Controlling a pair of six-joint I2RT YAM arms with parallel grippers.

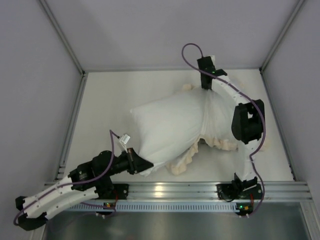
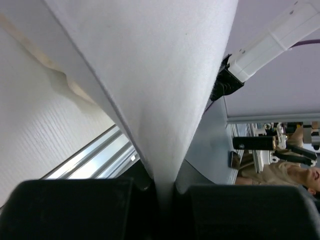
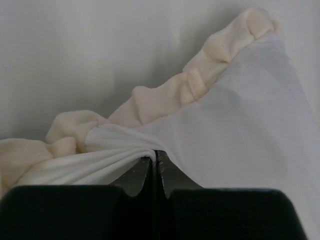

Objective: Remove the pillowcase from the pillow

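**Pillowcase partly off; both grippers engaged on cloth.**

The pillow lay at the middle of the table. Its left half was bare and its right half sat inside the pillowcase, which was bunched white side out, with the cream frill trailing along the near edge. The left gripper was pressed together on the pillow's near-left corner. The right gripper was pinching a gather of pillowcase cloth just beside the frill at the far side. Judgement: the step in hand is the draw-off. It would go best with the left gripper holding firm as anchor while the right pulls rightward, low and steady, along the pillow's length. The right gripper's bite looked narrow, so a sharp tug could make it slip. A regrasp nearer the opening would be prudent should the cloth bind.
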